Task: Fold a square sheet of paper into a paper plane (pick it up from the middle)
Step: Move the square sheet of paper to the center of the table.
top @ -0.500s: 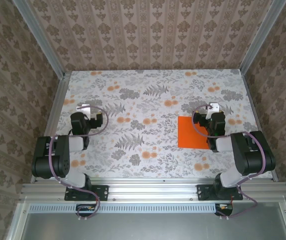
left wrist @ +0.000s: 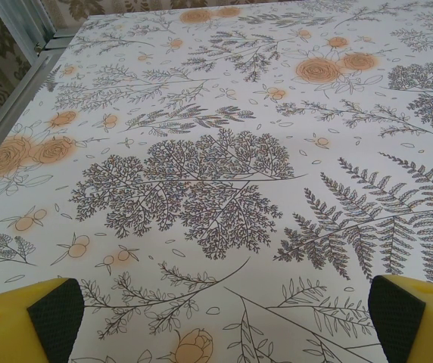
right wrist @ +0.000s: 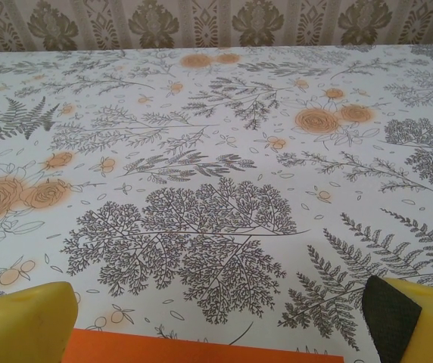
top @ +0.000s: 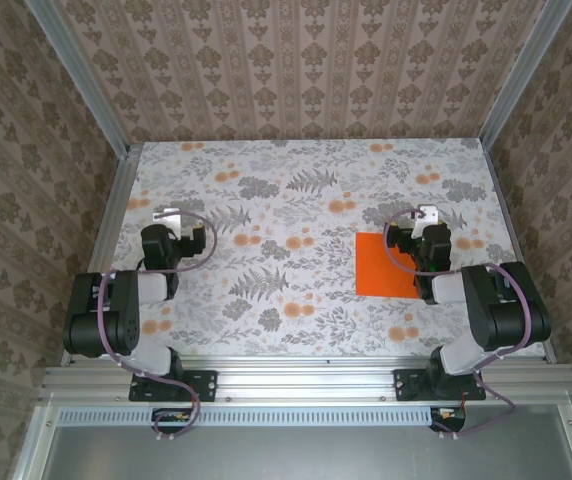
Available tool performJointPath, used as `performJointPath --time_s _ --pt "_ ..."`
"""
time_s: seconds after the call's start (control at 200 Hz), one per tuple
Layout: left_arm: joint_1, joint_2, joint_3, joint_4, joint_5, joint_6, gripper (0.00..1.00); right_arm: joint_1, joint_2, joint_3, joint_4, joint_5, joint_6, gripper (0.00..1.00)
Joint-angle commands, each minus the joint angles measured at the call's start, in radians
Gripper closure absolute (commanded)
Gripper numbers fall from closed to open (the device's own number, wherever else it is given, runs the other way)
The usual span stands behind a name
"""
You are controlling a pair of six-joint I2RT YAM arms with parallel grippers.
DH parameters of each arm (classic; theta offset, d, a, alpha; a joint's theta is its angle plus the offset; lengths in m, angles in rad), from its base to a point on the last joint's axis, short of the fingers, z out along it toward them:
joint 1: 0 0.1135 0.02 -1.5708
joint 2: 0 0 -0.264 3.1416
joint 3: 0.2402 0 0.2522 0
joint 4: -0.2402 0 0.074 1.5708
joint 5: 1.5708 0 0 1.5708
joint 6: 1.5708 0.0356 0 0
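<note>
Right pincer hangs with jaws wide apart and empty at the far edge of the square sheet of paper, which lies flat on the flowered bench. Left pincer, equally wide and empty, hovers well left of that sheet.

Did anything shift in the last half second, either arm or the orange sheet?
Nothing visibly changed. The square sheet of paper lies flat and untouched in the same spot on the table; the left gripper and right gripper hang open, as before.
</note>
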Motion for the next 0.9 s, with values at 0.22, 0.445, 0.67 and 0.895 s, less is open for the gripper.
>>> performJointPath --time_s 0.22,0.445,0.67,0.895 --pt "0.005 -0.004 0.017 0.001 0.018 0.019 0.00 -0.005 -0.005 0.023 -0.003 -0.022 0.001 0.00" --pt "0.005 -0.058 0.039 -0.081 0.058 0.036 0.00 0.004 -0.018 -0.024 0.072 -0.036 -0.017 0.00" --pt "0.022 -0.269 -0.020 -0.178 0.068 -0.002 0.00 0.009 -0.105 -0.040 0.026 -0.032 -0.020 0.00" --pt "0.043 -0.554 0.040 -0.429 0.032 -0.085 0.00 0.009 -0.339 0.207 -0.708 0.073 0.116 0.00"
